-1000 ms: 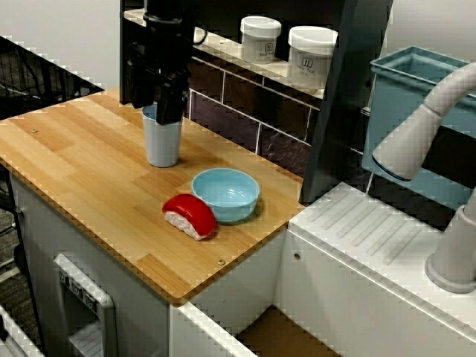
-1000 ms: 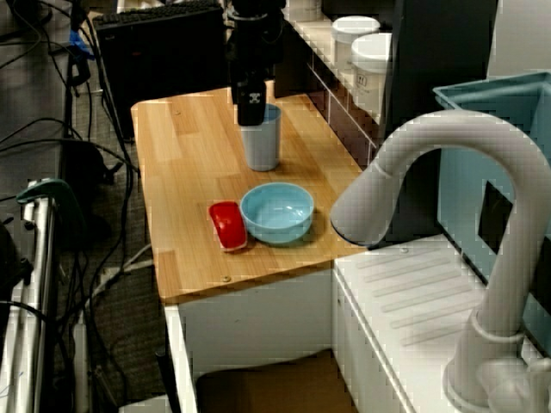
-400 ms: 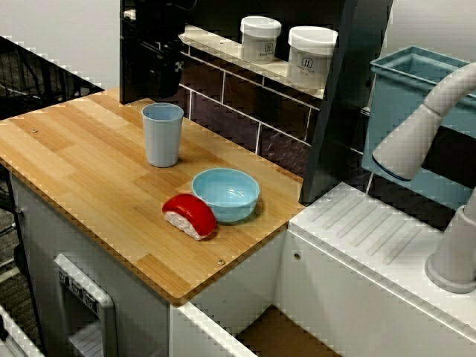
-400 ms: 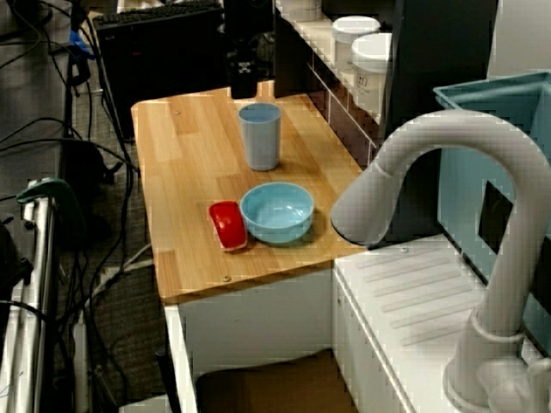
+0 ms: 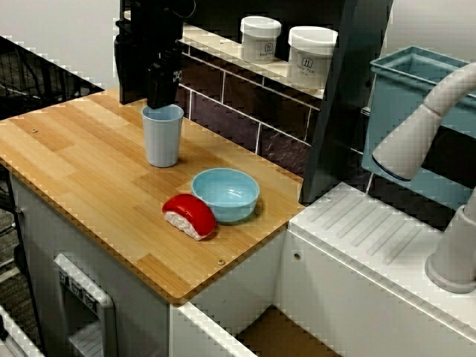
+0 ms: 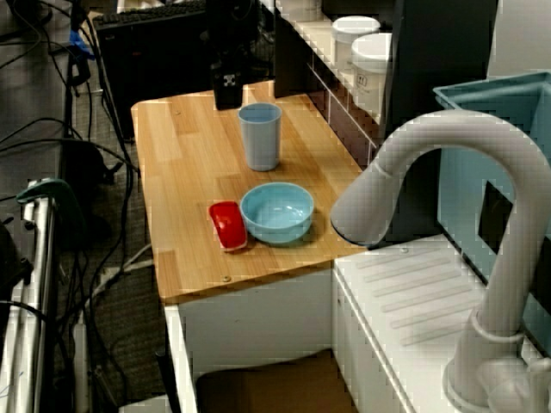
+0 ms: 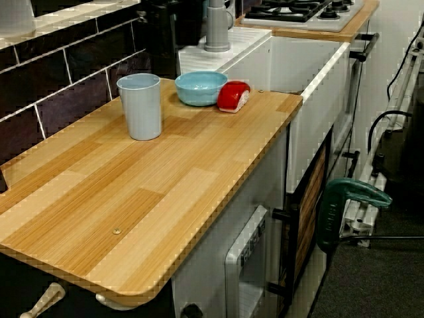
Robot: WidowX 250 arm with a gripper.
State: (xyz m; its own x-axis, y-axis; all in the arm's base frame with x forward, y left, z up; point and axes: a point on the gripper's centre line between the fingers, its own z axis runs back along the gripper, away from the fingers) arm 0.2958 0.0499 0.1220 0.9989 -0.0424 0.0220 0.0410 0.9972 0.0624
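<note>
The gripper (image 5: pixel 162 95) hung above the wooden counter (image 5: pixel 74 167), and whether its fingers were spread or pressed together could not be told in any view. It held nothing. In the view facing the tiled wall, its tip seemed to meet the rim of the light blue cup (image 5: pixel 162 137) directly below it. The view from the sink side showed otherwise: there the gripper (image 6: pixel 227 96) stood apart from the cup (image 6: pixel 260 138), which was upright just beside and below it. Further out from the gripper, past the cup, sat a blue bowl (image 5: pixel 225 193) with a red sushi toy (image 5: pixel 190 216) touching its side. The toy's white rice base showed in the wall-facing view and was hidden from the sink side, where only the red top (image 6: pixel 227 224) appeared. The low view along the counter showed cup (image 7: pixel 140 109), bowl (image 7: pixel 201 88) and toy (image 7: pixel 232 97), and part of the gripper. The white jars (image 5: pixel 260 37) on the shelf bore labels too small to read. A white mark on the gripper was also illegible.
</note>
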